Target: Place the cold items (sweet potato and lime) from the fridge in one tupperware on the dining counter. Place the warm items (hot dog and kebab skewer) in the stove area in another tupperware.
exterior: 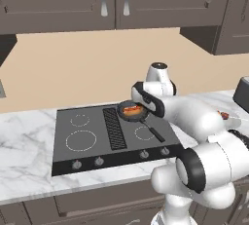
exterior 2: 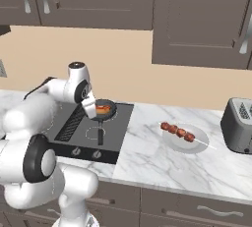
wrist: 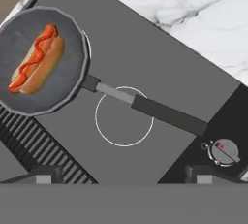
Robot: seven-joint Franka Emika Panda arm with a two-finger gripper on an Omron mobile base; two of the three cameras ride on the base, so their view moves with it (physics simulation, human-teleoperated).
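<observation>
Hot dog [wrist: 36, 60] lies in a dark frying pan [wrist: 29, 92] on the cooktop [exterior: 87, 139], kept there as a warm item. My hand [wrist: 121, 175] hovers above, near the pan, fingers spread wide, holding nothing, so I can drop onto the bun. Kebab skewer [exterior 2: 178, 131] waits on a plate [exterior 2: 197, 140] on the marble surface [exterior 2: 162, 164] right of the cooktop.

arm [exterior: 204, 121]: glossy white rounded shells | joints: dark bands | end effector [wrist: 121, 175]: dark finger tips
</observation>
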